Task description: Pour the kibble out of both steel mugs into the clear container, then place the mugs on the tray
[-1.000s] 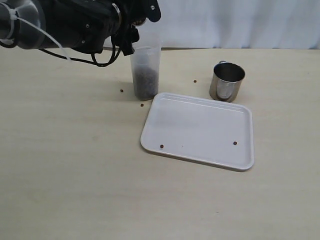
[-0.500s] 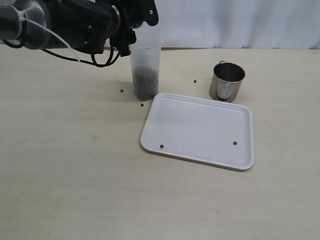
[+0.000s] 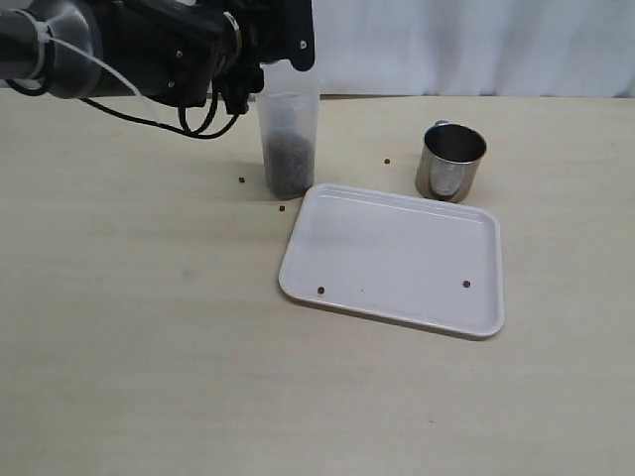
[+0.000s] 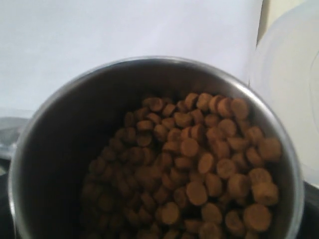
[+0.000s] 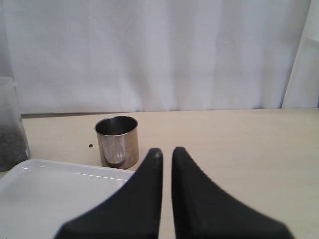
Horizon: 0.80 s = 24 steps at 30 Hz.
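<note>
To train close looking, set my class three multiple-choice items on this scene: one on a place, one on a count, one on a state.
1. Where does the empty mug stand?
A) on the tray
B) on the table, beside the tray
C) in the container

2. How many loose pellets lie on the tray?
A) none
B) five
C) two

3. The other mug, seen by the left wrist camera, is:
A) holding kibble
B) empty
C) upside down

Answers:
1 B: its base rests on bare table at the tray's far edge.
2 C: two dark pellets show on the white floor.
3 A: brown kibble fills its open mouth.
</note>
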{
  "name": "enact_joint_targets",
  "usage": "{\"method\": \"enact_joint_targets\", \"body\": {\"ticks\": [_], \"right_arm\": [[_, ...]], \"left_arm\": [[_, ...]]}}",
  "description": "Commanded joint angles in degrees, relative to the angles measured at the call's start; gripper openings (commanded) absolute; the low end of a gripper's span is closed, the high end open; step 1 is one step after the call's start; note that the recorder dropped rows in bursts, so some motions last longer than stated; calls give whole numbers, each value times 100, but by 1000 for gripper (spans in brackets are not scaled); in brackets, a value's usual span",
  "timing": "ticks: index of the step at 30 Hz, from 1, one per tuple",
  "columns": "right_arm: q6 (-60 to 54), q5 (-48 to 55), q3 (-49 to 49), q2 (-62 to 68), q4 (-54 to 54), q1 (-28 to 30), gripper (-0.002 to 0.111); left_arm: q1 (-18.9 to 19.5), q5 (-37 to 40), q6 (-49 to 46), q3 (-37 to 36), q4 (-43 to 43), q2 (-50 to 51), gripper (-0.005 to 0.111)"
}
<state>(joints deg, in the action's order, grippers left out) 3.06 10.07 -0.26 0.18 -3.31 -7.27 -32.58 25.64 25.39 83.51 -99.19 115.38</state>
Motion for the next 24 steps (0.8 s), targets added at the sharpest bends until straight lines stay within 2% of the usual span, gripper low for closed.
{"method": "enact_joint_targets", "body": {"ticks": [1, 20, 24], "right_arm": [[23, 10, 26, -18, -12, -24, 5], [23, 10, 26, -18, -12, -24, 5], [23, 10, 26, -18, -12, -24, 5]], "left_arm": [[-5, 45, -282, 79, -75, -43, 0], [-5, 72, -470, 351, -75, 98, 0], [-5, 96, -745, 351, -75, 98, 0]]}}
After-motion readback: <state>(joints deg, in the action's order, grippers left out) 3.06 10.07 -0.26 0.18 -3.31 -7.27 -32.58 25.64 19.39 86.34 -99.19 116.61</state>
